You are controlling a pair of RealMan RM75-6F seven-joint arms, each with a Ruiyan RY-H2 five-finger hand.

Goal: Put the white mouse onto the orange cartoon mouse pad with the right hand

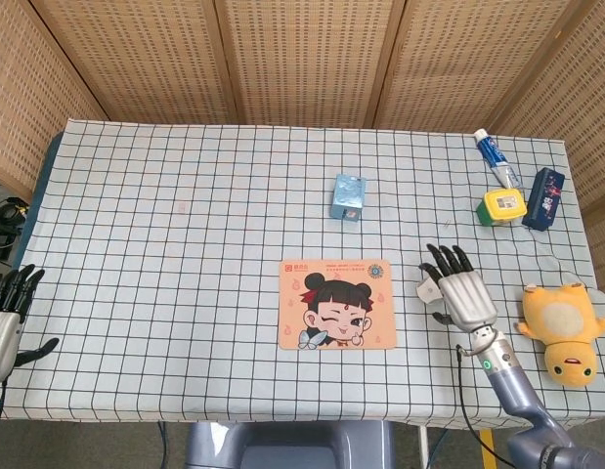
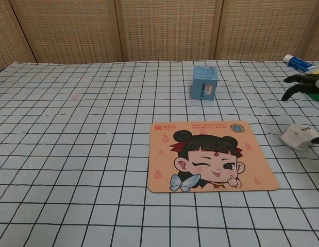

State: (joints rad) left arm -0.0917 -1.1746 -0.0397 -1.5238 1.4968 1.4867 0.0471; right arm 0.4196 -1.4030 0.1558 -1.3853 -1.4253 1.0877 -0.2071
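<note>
Black-fingered right hand (image 1: pixel 462 293) – spread (holding nothing) – above white mouse (image 2: pixel 299 136).

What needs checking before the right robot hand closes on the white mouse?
1. Mouse location: white mouse lies on the cloth right of the orange mouse pad, not on it. Ok.
2. Right robot hand position: over the mouse, fingers spread. Ok.
3. Contact with the mouse: cannot tell; the head view hides most of it under the hand, and the chest view cuts the hand off at the frame edge.
4. Pad surface: bare, lying flat. Ok.
5. Path to the pad: a short stretch of cloth with nothing on it; the blue box stands further back. Ok.
6. Left robot hand: at the table's near left edge, holding nothing. Ok.
</note>
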